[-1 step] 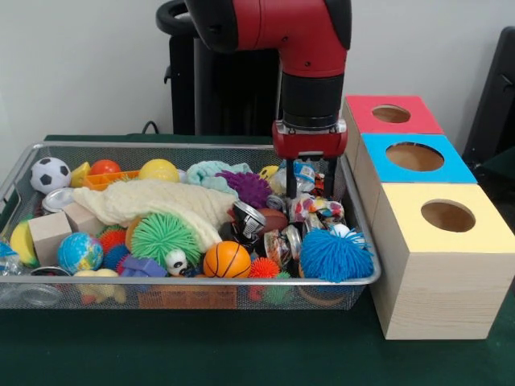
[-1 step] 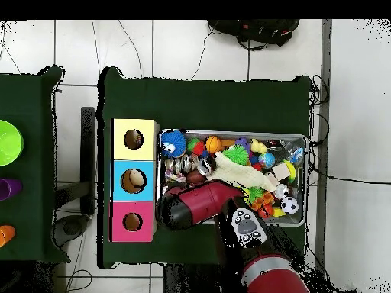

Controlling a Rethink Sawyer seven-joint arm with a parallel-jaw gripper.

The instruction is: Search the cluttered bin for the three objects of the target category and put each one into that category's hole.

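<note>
Overhead, claw lowered into bin, boxes alongside

One wire bin of mixed toys, three boxes: red, blue, yellow.

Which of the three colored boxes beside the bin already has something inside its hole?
The blue box, the middle one. The overhead view shows a pale object in its hole; the yellow box and pink box holes look dark.

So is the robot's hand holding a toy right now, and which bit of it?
Cannot tell. The gripper is open and reaches down into the bin among the toys, and the clutter hides its tips.
</note>
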